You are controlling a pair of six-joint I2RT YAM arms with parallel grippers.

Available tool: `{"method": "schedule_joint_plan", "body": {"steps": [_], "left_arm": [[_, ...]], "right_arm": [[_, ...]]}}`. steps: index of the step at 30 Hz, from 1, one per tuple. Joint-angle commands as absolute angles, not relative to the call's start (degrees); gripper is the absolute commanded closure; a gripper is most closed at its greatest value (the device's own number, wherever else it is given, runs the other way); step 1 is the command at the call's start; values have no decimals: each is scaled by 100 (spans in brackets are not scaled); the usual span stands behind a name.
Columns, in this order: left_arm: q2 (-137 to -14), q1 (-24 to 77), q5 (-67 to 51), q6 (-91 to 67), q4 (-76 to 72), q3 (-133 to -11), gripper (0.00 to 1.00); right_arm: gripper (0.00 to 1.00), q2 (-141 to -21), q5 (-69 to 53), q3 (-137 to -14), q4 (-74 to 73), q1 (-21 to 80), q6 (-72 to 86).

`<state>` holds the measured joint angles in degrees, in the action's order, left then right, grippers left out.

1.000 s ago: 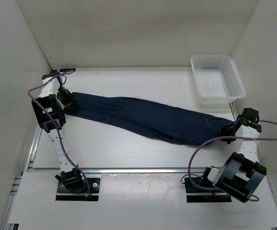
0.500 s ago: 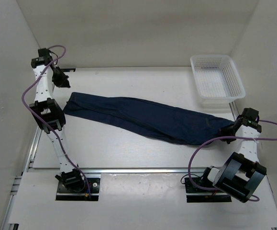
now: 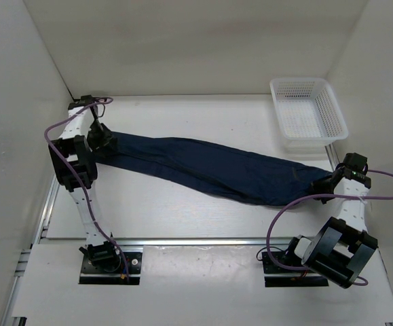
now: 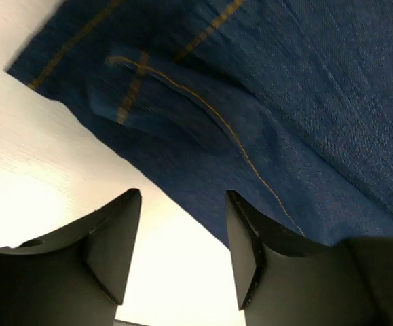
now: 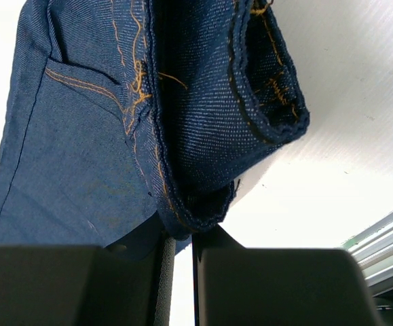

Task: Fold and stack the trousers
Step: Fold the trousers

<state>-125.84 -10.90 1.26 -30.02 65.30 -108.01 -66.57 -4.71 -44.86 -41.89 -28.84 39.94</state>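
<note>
From above, the trousers [image 3: 216, 170] lie stretched flat on the white table [image 3: 182, 210]. Their long axis runs from the left pincer [image 3: 103, 140] at the far end to the right pincer [image 3: 326, 182] at the near end. In the left wrist view that pincer stands spread, with smooth navy denim and orange stitching just ahead of its tips, cut off by the frame. In the right wrist view the pincer is pressed on a thick, folded, frayed edge; which end this is stays unclear.
</note>
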Motion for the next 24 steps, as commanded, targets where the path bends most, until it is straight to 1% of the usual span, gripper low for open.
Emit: {"method": "schedule_joint_plan", "body": {"steps": [1,6,10,14,22,24], "left_arm": [[-12050,-915,448,-3357,6126,-10846,37],[-12173,-914,667,-3639,6074,-10898,37],[-12532,-862,782,-3787,6222,-11354,38],[-12586,-861,1054,-3902,6302,-11408,38],[-12814,-809,1055,-3902,6319,-11531,39],[-12814,-809,1055,-3902,6319,-11470,37]], "right_arm": [[100,-6539,-668,-4465,-4148,-2856,3894],[100,-6539,-668,-4465,-4148,-2856,3894],[100,-6539,-668,-4465,-4096,-2856,3894],[100,-6539,-720,-4465,-4096,-2856,3894],[100,-6539,-721,-4465,-4096,-2856,3894],[100,-6539,-721,-4465,-4096,-2856,3894]]}}
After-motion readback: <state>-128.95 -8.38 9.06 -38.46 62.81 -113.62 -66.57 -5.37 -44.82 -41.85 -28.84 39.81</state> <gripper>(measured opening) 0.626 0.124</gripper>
